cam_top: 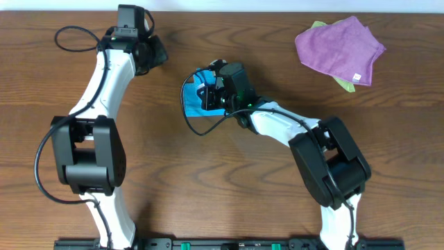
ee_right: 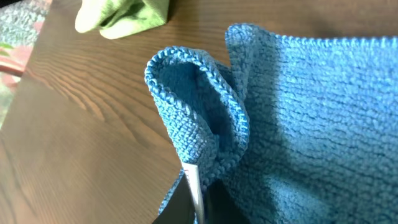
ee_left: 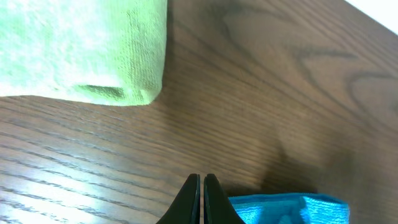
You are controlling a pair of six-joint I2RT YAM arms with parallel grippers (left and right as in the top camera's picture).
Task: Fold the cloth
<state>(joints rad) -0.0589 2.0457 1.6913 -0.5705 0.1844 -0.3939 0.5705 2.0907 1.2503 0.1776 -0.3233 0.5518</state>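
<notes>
The sky-blue cloth (cam_top: 193, 104) lies on the wooden table near the middle, mostly hidden under my right gripper (cam_top: 207, 94) in the overhead view. In the right wrist view the cloth (ee_right: 311, 112) fills the right side, with one edge pulled up into a rolled fold. My right gripper (ee_right: 198, 193) is shut on that fold. My left gripper (cam_top: 158, 52) is at the back left, apart from the cloth. In the left wrist view its fingers (ee_left: 203, 186) are shut and empty, with a corner of the cloth (ee_left: 286, 208) just to their right.
A purple cloth (cam_top: 338, 47) lies at the back right on top of a lime-green cloth (cam_top: 345, 84). Another green cloth (ee_left: 81, 43) lies near my left gripper; it also shows in the right wrist view (ee_right: 124, 15). Bare wood surrounds the blue cloth.
</notes>
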